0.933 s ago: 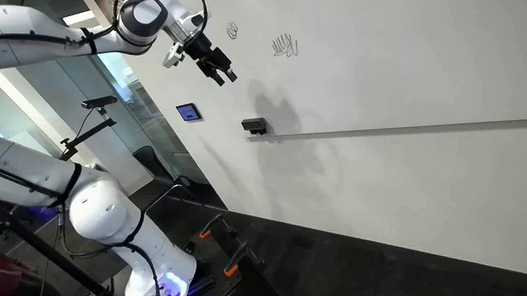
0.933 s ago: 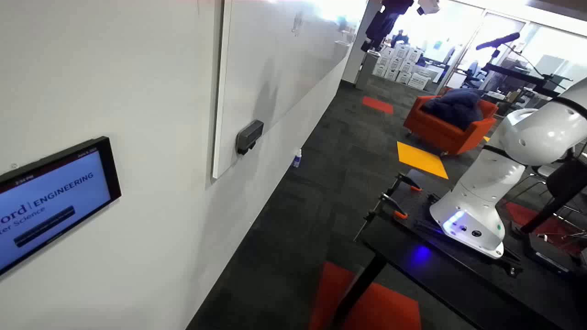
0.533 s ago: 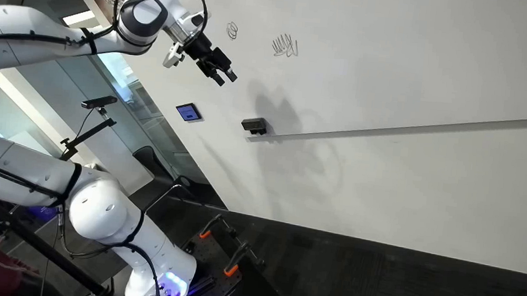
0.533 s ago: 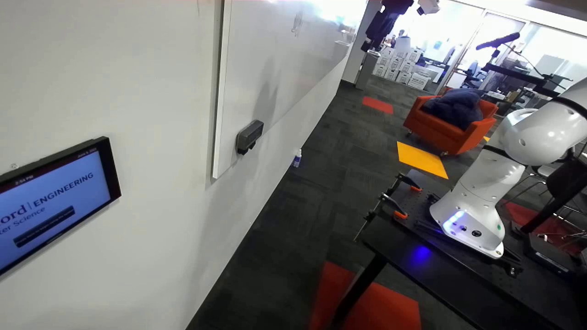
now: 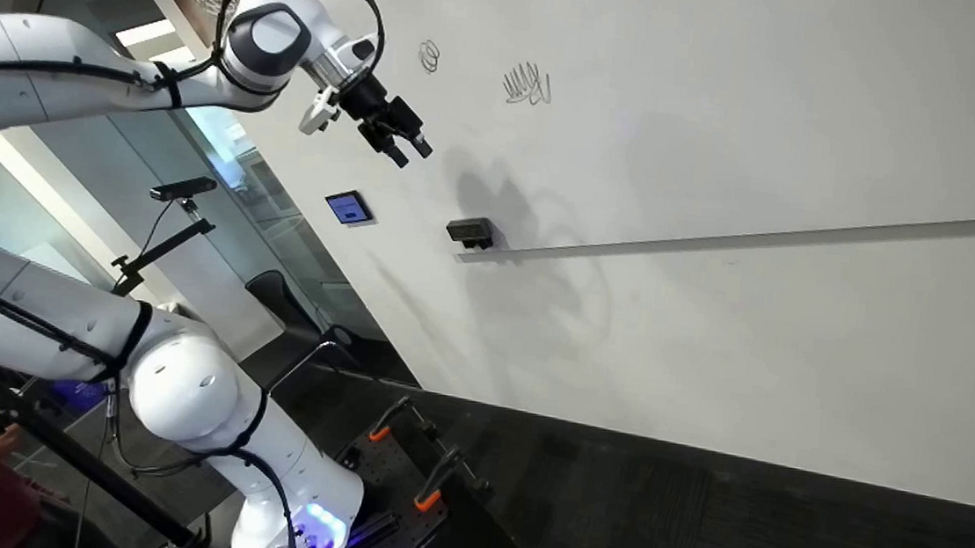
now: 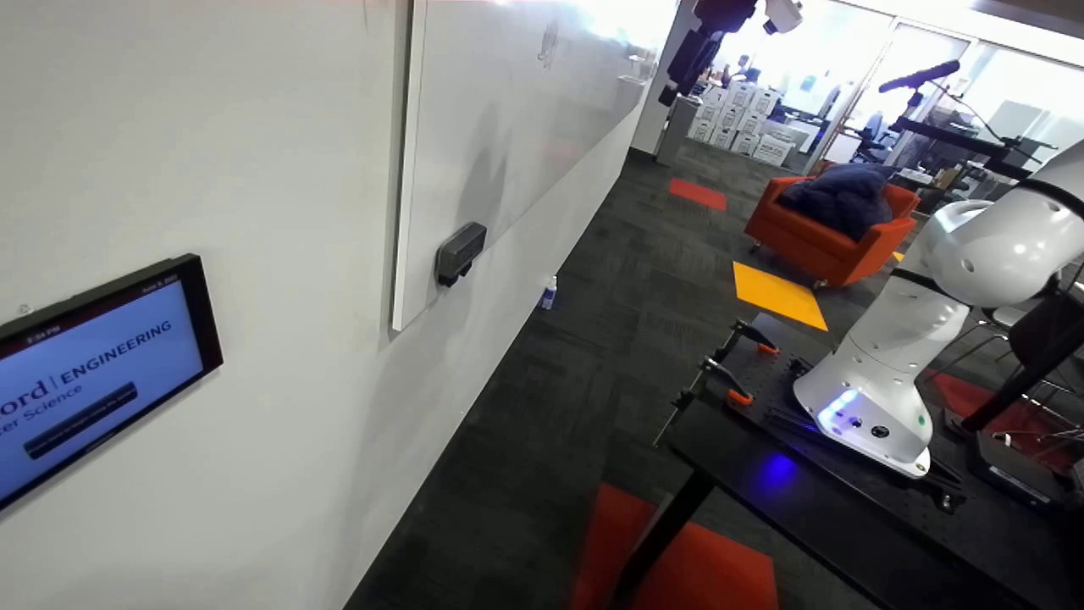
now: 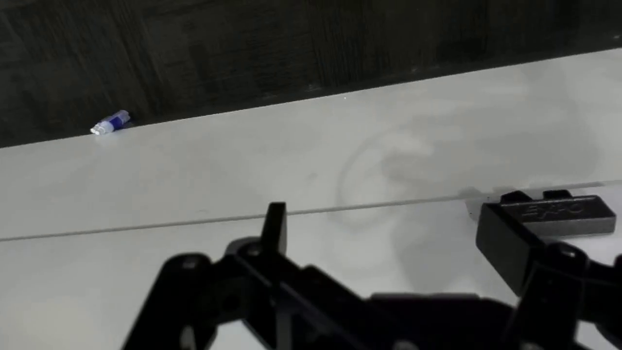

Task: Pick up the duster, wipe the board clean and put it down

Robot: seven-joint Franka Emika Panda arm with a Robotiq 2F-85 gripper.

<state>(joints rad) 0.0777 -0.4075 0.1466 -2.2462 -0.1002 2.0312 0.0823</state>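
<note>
- The black Expo eraser (image 5: 470, 232), the duster of the task, sits near the centre of an exterior view, at the left end of the thin grey line (image 5: 808, 238) along the whiteboard (image 5: 777, 96), seemingly against its face.
- The pincer (image 5: 412, 154) is released: its fingers (image 7: 275, 226) stand wide apart, with nothing between them.
- The coming reach turns on this: in that exterior view the eraser lies below and to the right of the fingers, well clear of them. In the wrist view it shows at the right, outside the gap, and the finger on that side seems to overlap its left end.
- Its long axis runs nearly left to right in the wrist view, close to parallel with the grey line; the fingers spread in much the same direction. I judge that the pincer must shift toward that frame's right, and that gripping the narrow side would call for a wrist turn.
- Only one arm (image 5: 186, 389) shows, so no nearer one to choose.
- Scribbles (image 5: 527, 85) mark the upper centre; wiping looks not yet begun.
</note>
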